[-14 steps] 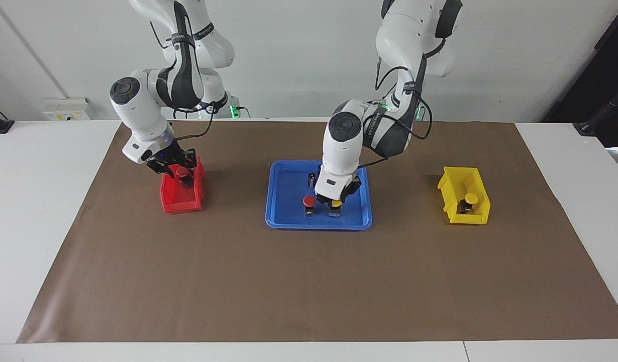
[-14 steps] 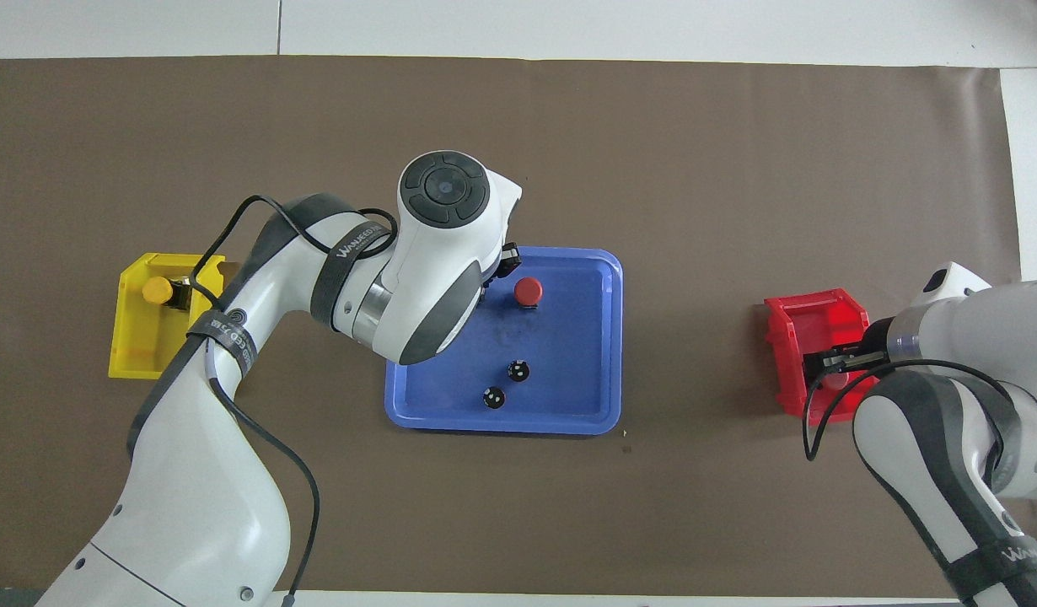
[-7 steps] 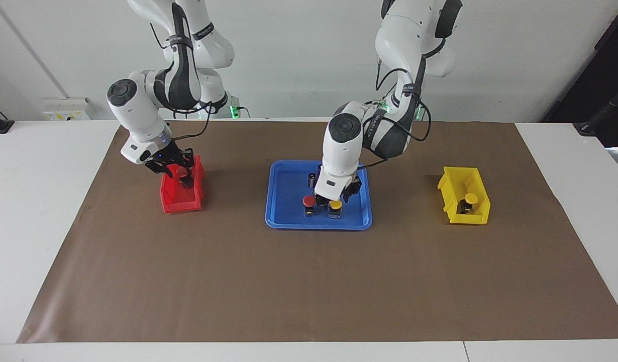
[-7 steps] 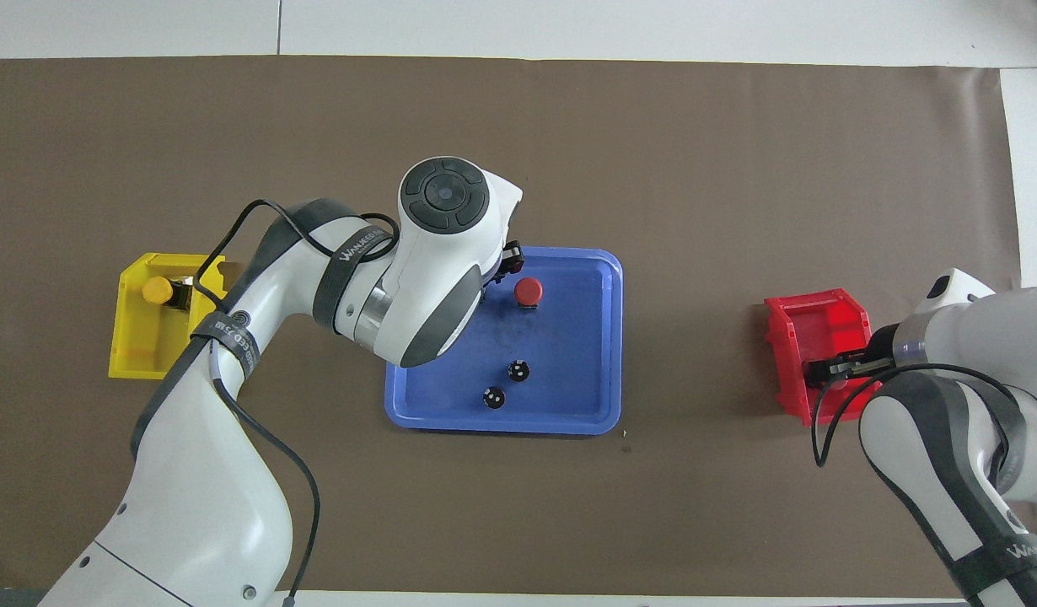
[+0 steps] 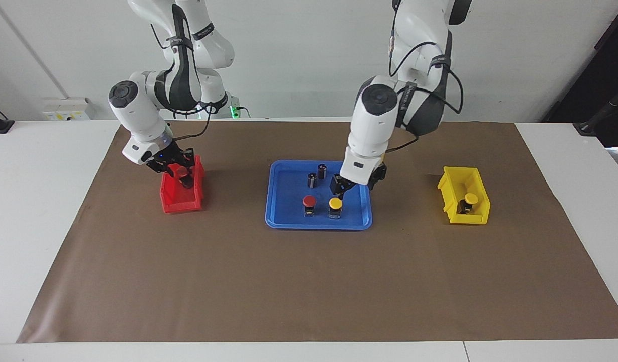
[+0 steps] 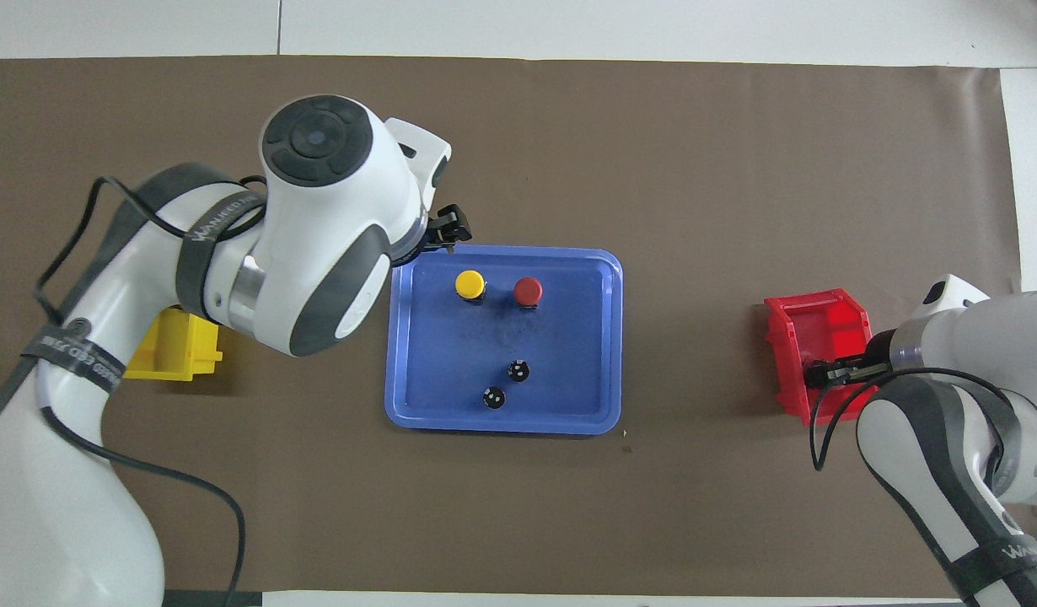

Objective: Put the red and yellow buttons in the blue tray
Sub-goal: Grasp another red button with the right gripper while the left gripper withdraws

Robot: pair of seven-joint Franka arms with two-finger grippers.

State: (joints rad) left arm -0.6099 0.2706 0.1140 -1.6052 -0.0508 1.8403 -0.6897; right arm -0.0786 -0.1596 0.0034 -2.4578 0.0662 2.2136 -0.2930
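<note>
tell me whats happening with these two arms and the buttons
The left end effector hangs open over the blue tray, above a yellow button standing beside a red button. Two dark capless cylinders also stand in the tray. The right end effector is at the red bin, around another red button. One yellow button waits in the yellow bin.

— What do the two arms look like?
— Both the left arm (image 5: pixel 379 115) and the right arm (image 5: pixel 153 95) have glossy white shells with dark grey joint bands. Each wrist ends in a round dark cap with raised segments.
— Any cables or markings?
— Black cables loop along each forearm, held by black straps with white lettering, possibly a brand name. The grippers are black
</note>
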